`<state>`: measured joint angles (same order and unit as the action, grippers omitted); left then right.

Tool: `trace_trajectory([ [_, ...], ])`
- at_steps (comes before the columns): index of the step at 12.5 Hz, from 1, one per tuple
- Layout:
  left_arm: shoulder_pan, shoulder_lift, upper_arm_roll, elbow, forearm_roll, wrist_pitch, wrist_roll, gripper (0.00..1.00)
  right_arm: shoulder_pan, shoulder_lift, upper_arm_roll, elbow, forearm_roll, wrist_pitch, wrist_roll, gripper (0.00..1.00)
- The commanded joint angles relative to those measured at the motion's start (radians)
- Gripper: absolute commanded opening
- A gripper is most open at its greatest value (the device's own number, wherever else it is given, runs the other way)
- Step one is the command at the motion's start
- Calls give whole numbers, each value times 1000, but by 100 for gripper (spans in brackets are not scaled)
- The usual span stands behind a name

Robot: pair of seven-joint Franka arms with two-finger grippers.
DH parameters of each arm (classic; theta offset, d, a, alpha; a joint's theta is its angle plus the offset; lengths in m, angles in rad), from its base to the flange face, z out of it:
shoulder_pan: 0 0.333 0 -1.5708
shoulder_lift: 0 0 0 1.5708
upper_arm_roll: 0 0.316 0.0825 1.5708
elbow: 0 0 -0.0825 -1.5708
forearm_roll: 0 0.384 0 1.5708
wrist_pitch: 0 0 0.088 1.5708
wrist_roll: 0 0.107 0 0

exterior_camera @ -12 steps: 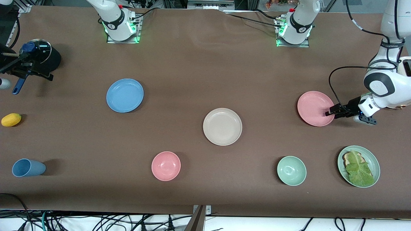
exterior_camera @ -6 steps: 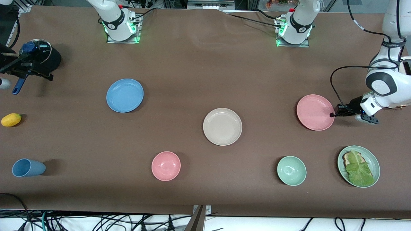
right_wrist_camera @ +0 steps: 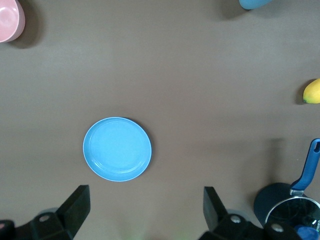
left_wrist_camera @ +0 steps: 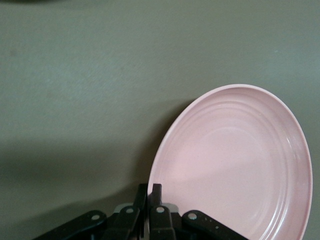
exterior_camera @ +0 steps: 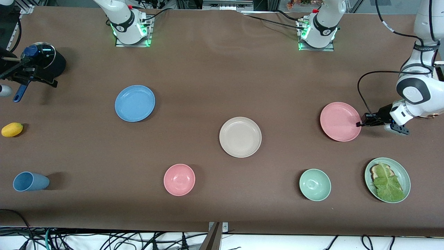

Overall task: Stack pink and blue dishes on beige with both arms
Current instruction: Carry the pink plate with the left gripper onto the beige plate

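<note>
The pink plate [exterior_camera: 340, 121] lies toward the left arm's end of the table. My left gripper [exterior_camera: 359, 124] is shut on its rim at the edge toward that end. In the left wrist view the pink plate [left_wrist_camera: 235, 165] rises tilted from my left gripper [left_wrist_camera: 149, 192], one finger on each face of the rim. The beige plate [exterior_camera: 240, 137] sits bare at mid-table. The blue plate [exterior_camera: 135, 103] lies toward the right arm's end. My right gripper [right_wrist_camera: 145, 192] hangs open high over the table beside the blue plate [right_wrist_camera: 117, 149]; it is at the left edge of the front view.
Nearer the camera stand a pink bowl [exterior_camera: 179, 179], a green bowl [exterior_camera: 315, 184] and a green plate [exterior_camera: 368, 173] with toast and lettuce. At the right arm's end are a blue cup [exterior_camera: 29, 181] on its side, a yellow fruit [exterior_camera: 12, 129] and a lidded black pot [exterior_camera: 43, 59].
My left gripper drew back from over the pink plate to its rim and shut on it. The plate shifted slightly nearer the camera. In the last half second almost nothing moved.
</note>
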<state>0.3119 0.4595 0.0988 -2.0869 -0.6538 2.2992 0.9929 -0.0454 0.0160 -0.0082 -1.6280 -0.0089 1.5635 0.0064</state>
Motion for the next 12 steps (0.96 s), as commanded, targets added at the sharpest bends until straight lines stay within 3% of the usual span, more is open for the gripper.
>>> trace_trajectory([
  [1,-25,-90,1,-2,-20,-55,1,0,-7,-4,7,14,3,-17,13,100],
  [3,-53,-131,-2,19,-1,-102,-40,0,-7,-4,7,14,3,-17,12,100],
  [6,-65,-159,-4,131,130,-240,-213,0,-7,-4,7,14,3,-17,12,100],
  [12,-175,-171,-14,303,197,-423,-488,0,-7,-4,7,14,3,-17,12,100],
])
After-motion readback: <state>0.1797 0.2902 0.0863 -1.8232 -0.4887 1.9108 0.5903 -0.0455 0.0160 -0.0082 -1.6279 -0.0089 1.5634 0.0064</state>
